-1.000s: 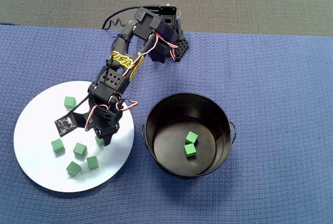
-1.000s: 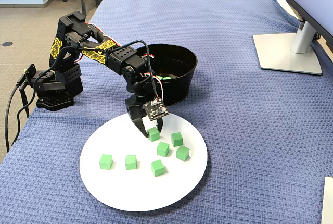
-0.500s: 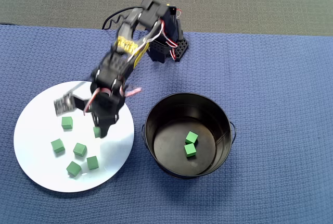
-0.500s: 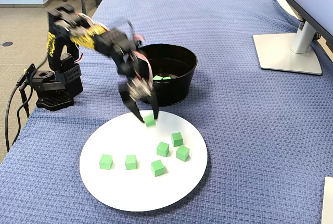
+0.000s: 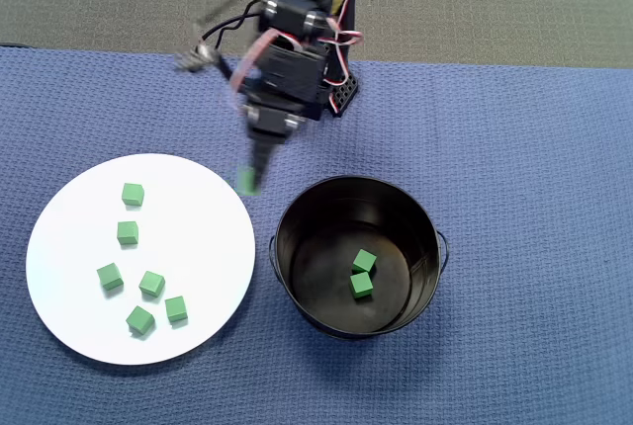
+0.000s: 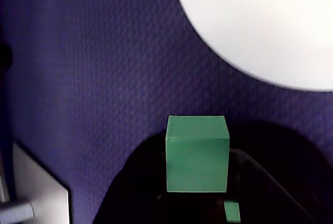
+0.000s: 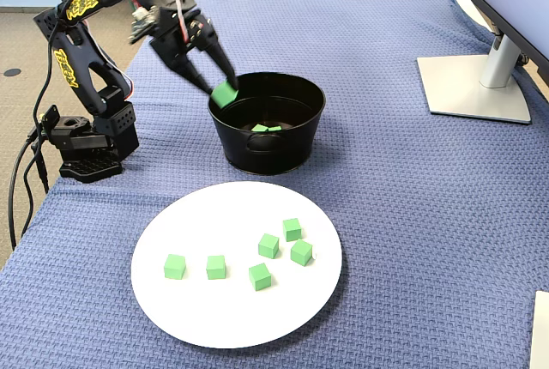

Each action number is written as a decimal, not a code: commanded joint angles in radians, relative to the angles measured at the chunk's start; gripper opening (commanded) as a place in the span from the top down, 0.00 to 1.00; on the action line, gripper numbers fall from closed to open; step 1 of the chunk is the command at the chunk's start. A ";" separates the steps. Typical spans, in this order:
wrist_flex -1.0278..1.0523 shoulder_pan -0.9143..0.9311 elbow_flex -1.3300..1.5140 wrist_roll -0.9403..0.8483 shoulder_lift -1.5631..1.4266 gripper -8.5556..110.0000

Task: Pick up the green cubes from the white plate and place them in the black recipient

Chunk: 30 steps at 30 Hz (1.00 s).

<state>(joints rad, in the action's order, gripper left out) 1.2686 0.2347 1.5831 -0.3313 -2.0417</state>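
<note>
- The pincer (image 7: 225, 94) is raised above the tabletop (image 7: 412, 180), clamped on one green cube (image 7: 225, 95), in the fixed view just at the near-left rim of the black bucket (image 7: 296, 142).
- In the overhead view the held cube (image 5: 249, 182) is blurred and sits over blue cloth, between the white plate (image 5: 203, 208) and the bucket (image 5: 297, 208), not yet over the opening.
- In the wrist view the cube (image 6: 197, 153) fills the lower centre, with the bucket's dark mouth below it.
- Two cubes (image 5: 361, 274) lie on the bucket floor; six cubes (image 5: 138, 267) wait on the plate.
- To do this step well, carry the cube well past the rolled rim, towards the middle of the bucket.
- Release only when the cube is clearly above the opening; a drop at the rim would likely bounce it onto the cloth.
</note>
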 commanded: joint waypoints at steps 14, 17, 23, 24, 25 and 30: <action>-0.106 -0.499 0.092 0.057 0.109 0.57; -0.074 -0.345 0.104 -0.081 0.026 0.64; -0.094 0.118 0.135 -0.354 -0.058 0.82; -0.141 0.193 0.169 -0.397 -0.058 0.85; -0.215 0.258 0.215 -0.431 -0.058 0.86; -0.368 0.446 0.284 -0.439 0.063 0.90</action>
<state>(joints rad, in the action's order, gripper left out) 0.9725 0.5630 1.8684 -0.7501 -2.0233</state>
